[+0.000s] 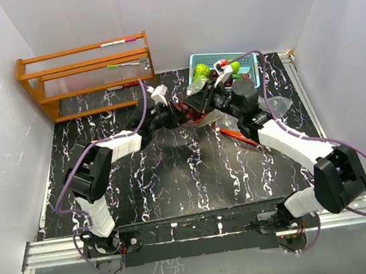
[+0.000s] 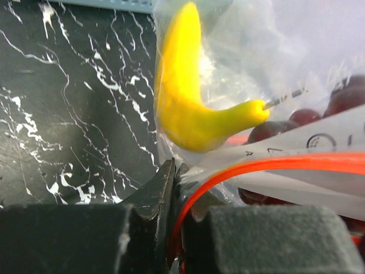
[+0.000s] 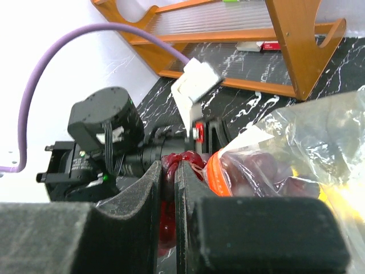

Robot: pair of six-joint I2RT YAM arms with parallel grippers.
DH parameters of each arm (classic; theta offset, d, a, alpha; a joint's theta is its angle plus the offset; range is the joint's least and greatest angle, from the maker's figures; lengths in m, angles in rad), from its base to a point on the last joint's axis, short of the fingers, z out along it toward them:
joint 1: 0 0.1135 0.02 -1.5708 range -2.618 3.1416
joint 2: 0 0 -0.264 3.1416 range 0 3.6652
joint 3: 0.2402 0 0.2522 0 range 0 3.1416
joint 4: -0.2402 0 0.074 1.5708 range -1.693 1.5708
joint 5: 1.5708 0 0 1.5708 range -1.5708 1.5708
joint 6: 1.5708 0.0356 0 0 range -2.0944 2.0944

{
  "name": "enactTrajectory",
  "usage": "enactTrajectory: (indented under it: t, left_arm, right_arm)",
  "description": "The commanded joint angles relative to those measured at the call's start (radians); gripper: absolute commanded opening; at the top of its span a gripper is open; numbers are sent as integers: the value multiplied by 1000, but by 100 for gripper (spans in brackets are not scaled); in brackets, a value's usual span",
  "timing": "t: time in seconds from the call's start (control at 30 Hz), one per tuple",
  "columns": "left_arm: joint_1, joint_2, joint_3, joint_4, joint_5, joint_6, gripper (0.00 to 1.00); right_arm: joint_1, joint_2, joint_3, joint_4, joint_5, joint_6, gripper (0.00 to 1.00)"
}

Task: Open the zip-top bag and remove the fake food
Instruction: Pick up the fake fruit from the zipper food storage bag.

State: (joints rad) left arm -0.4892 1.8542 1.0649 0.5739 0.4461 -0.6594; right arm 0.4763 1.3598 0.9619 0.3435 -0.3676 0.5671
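**Item: zip-top bag (image 1: 199, 113), emptying stage**

Location: held off the bench (image 1: 174, 172) at its far middle, between the two arms and just in front of the light-blue basket (image 1: 208, 57).

Contents seen through the plastic: a yellow banana (image 2: 182, 97) lying against the bag wall, and dark purple grapes (image 2: 305, 117) bunched near the orange-red zip strip (image 2: 296, 164). Two lime-green balls (image 1: 201, 72) sit in the basket, outside the bag.

Left end effector (image 1: 178, 114): fingers pinched together on the bag's edge, with the zip strip curving down into the pinch just below the banana.

Right end effector (image 1: 216, 99): also clamped shut, with the dark red grapes caught between its pads. It faces the left one across the mouth of the bag.

Step in hand, as I read it: pulling the grapes out of the open bag. The left side has the bag's edge and the right has the grapes. The seal has already parted.

Next move calls for: a steady pull on the grapes, the rest of the way out of the bag, with both pinches kept firm so the slick plastic does not slip out. After that, one end effector must let go to reach in for the rest of the fruit.

Also present: a wooden rack (image 1: 87, 75) at the far left corner, not involved.
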Motion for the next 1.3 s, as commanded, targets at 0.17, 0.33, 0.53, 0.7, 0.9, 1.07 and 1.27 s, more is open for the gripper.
enactTrajectory:
  t: [0.17,0.33,0.53,0.7,0.9,1.07,1.27]
  left_arm:
    - [-58,-95,-44,-254,-155,153,29]
    - [-58,-156,-103,-296,-237,183,29]
    - [-58,-136,-87,-269,-213,173,17]
    - [-61,-120,-112,-220,-163,153,0]
    - [-63,-146,-133,-212,-165,156,0]
    - [-57,-175,-156,-186,-171,141,0]
    - [-55,-191,-157,-193,-151,157,0]
  right_arm:
    - [-1,105,0,187,51,-98,8]
    - [0,153,-52,139,151,-137,8]
    - [39,246,-35,83,314,-30,8]
    - [127,311,-22,158,412,80,8]
    - [105,336,-44,336,334,217,7]
    - [39,325,-92,449,199,442,8]
    - [19,284,-118,480,139,461,8]
